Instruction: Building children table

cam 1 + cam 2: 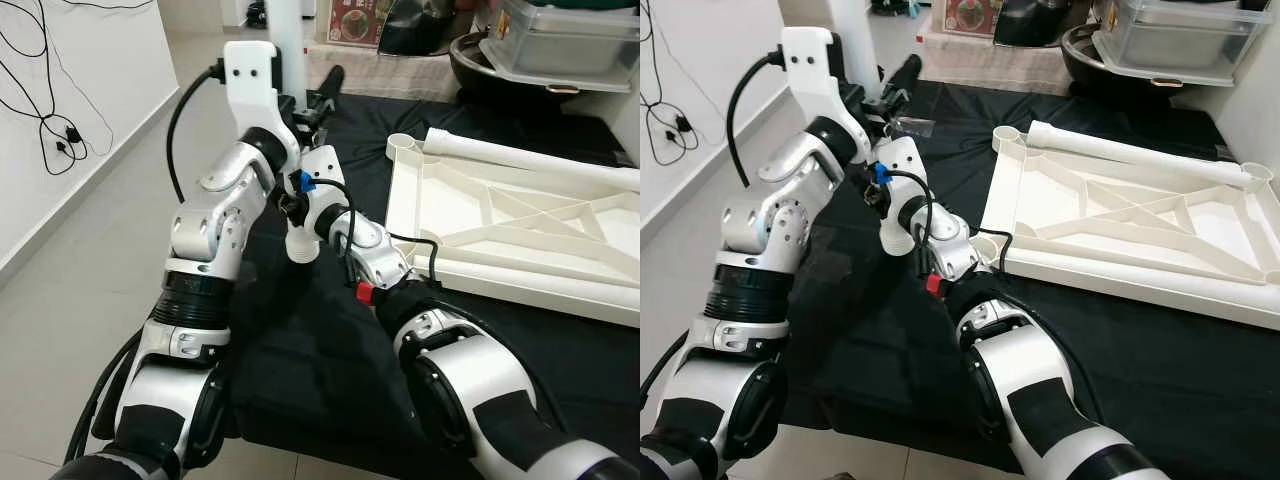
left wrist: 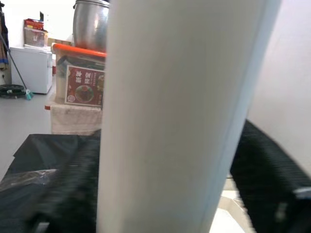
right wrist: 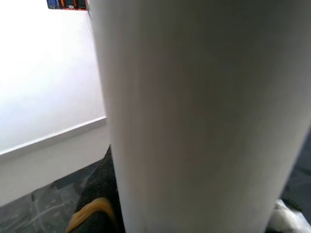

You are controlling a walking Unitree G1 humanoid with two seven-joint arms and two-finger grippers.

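I hold a white table leg (image 1: 286, 30) nearly upright over the black cloth (image 1: 300, 340), its open lower end (image 1: 301, 245) just above the cloth. My left gripper (image 1: 306, 104) is open around the leg high up; in the left wrist view the leg (image 2: 180, 116) sits between black fingers (image 2: 73, 194). Lower down, my right gripper (image 1: 296, 198) is shut on the same leg, which looms close (image 3: 204, 116) in the right wrist view. The white tabletop (image 1: 500, 235) lies upside down on the cloth to the right, with another leg (image 1: 530, 160) lying along its far edge.
A white wall (image 1: 70, 90) with dangling black cables (image 1: 55, 130) runs along the left, beside grey floor tiles (image 1: 90, 290). At the back stand a red printed box (image 1: 355, 22), a dark pot (image 1: 480, 60) and a grey plastic bin (image 1: 565, 40).
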